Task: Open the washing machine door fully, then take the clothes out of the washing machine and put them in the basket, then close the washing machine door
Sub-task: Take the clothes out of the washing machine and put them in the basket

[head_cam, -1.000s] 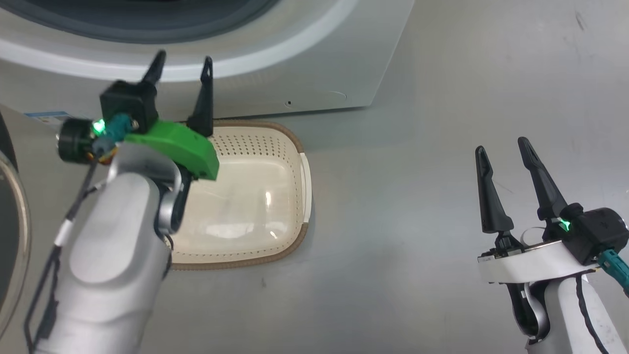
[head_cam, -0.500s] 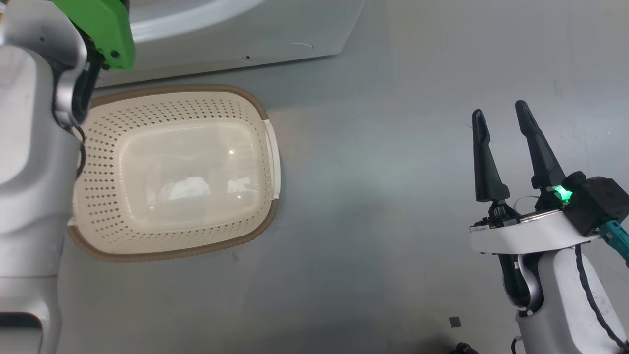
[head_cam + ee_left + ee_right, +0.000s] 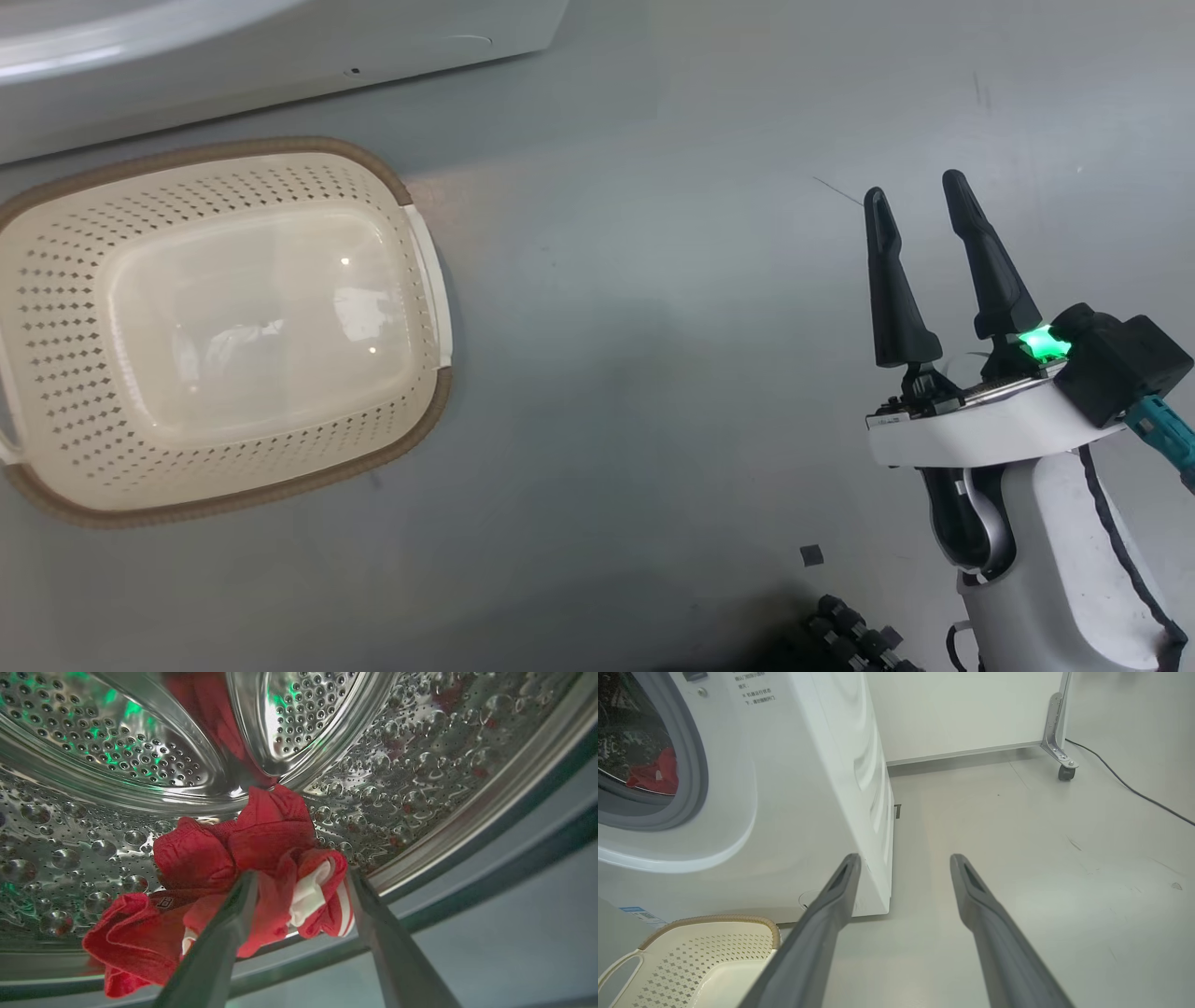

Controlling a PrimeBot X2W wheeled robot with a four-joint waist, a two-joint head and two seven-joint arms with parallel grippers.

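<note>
The left claw (image 3: 301,877) stands open, straddling the bright red white-trimmed clothes bundle (image 3: 261,844) at 6 o'clock in the perforated steel drum (image 3: 420,765). Advance slightly, then close on the bundle's thick middle. The right claw (image 3: 913,191) stands open and empty.

Left end effector (image 3: 300,873) now inside drum (image 3: 93,849)

the head view's left edge clips the basket (image 3: 224,151), and its top edge cuts the washing machine (image 3: 280,84) down to a lower corner. in the left wrist view the blurred fingers (image 3: 219,942) of the left gripper (image 3: 301,873) cover part of the clothes (image 3: 266,830); whether they touch it cannot be told. the print (image 3: 754,690) on the machine's front is too small to read.
</note>
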